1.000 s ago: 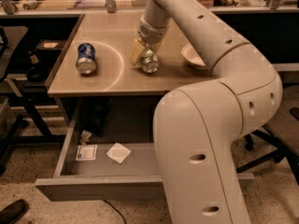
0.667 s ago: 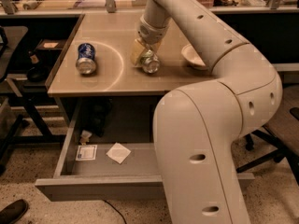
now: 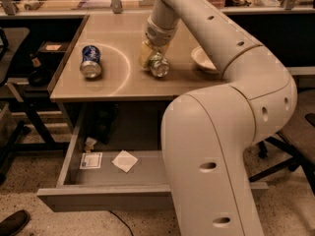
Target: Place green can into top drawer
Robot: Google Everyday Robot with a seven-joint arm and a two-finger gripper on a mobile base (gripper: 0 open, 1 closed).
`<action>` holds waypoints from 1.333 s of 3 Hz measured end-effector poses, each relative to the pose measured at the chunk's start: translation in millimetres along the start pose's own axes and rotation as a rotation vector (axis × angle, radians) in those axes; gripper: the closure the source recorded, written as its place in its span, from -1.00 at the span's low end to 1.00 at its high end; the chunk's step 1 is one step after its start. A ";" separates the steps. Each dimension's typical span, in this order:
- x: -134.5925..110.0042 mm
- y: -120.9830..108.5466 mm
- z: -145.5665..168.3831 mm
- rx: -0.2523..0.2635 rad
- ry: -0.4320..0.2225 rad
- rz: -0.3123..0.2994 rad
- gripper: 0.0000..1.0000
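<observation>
– Two cans on the tabletop (image 3: 118,85), am I right?

– Yes, both lying on their sides. The blue can (image 3: 91,62) is near the left edge. The green can (image 3: 159,65) is about the middle, well apart from it, with a silver end turned toward the front edge.

– And the pincer?

– The pincer (image 3: 153,59) hangs from the arm (image 3: 236,63) right at the green can, its fingers around it. Whether it is clenched on the can or released I cannot tell.

– Anything else up there?

– A shallow pale bowl (image 3: 203,59) toward the right edge, partly behind the arm.

– The top drawer?

– The top drawer (image 3: 98,198) stands pulled out below the front edge. It is grey, and its right part is hidden by the robot's body. Inside lie a small printed card (image 3: 91,160) and, just beside it, a white square (image 3: 124,161) of what seems to be folded paper. A small thing (image 3: 90,143) at the drawer's rear left is too dim to name. The green can rests on the tabletop, above the open drawer.
</observation>
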State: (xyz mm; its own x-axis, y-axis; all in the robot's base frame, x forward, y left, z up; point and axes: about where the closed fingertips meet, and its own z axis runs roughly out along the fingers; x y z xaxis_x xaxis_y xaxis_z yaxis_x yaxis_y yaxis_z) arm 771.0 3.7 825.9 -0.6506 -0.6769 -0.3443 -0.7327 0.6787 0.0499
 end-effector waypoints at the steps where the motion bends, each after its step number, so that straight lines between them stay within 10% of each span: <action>1: -3.3 5.3 -1.4 -0.012 -0.014 -0.023 1.00; 4: 32.2 33.8 -42.4 -0.064 -0.049 -0.050 1.00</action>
State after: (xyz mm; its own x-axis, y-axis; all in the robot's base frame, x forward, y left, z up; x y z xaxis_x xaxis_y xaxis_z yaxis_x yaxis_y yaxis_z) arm 716.8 -7.3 856.3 -0.6035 -0.6937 -0.3930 -0.7763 0.6237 0.0912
